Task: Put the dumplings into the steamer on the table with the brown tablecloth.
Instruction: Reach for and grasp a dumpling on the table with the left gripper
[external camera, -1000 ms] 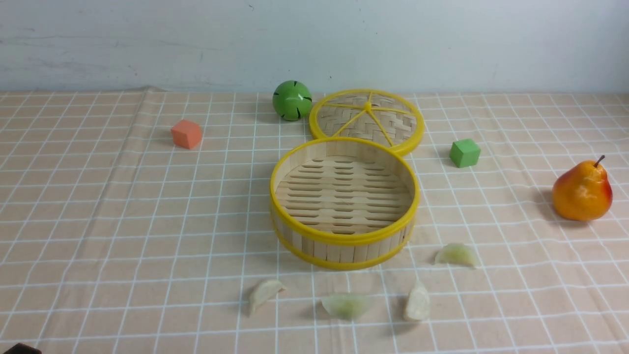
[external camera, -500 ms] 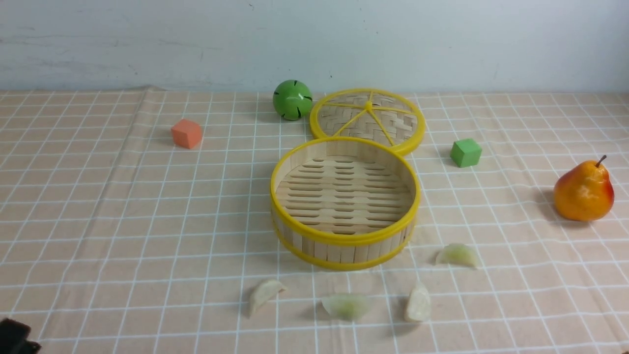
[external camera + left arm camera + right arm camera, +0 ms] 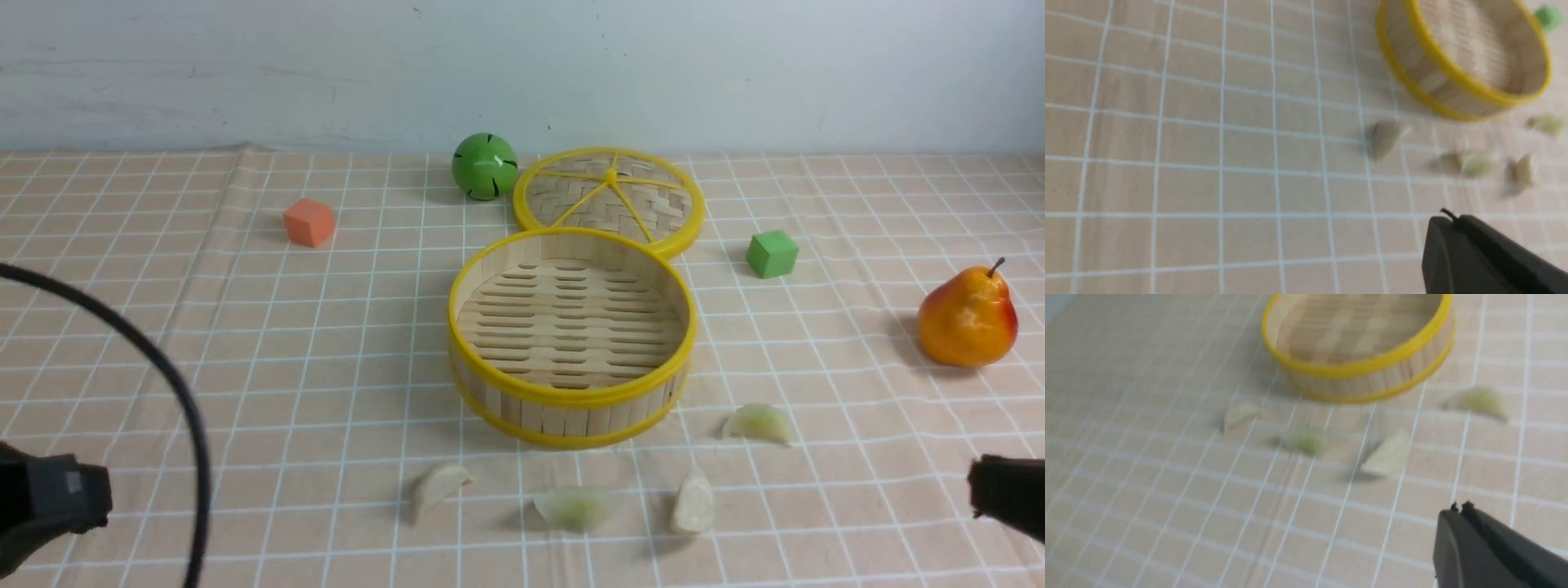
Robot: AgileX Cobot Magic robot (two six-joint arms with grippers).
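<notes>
plainly, the steamer point(image 3: 571, 412) stood empty near the middle of the counter point(image 3: 245, 343), on the brown tablecloth point(image 3: 816, 343). none of the dumplings was inside; all four lay on the cloth at its near side. a cream dumpling point(image 3: 439, 487) lay to the left, a green dumpling point(image 3: 574, 506) in the middle, a second cream dumpling point(image 3: 694, 502) to its right, and a second green dumpling point(image 3: 759, 423) near the steamer's right wall. the left pincer point(image 3: 94, 496) hung at the near left edge and the right pincer point(image 3: 980, 490) at the near right edge, both well apart from the dumplings. in the blurred wrist views each pincer's fingers looked pressed together, gripping nothing. just behind the steamer lay a woven lid point(image 3: 608, 200) with a green ball point(image 3: 485, 166) beside it. an orange cube point(image 3: 309, 222), a green cube point(image 3: 771, 253) and a pear point(image 3: 967, 318) sat farther off.
</notes>
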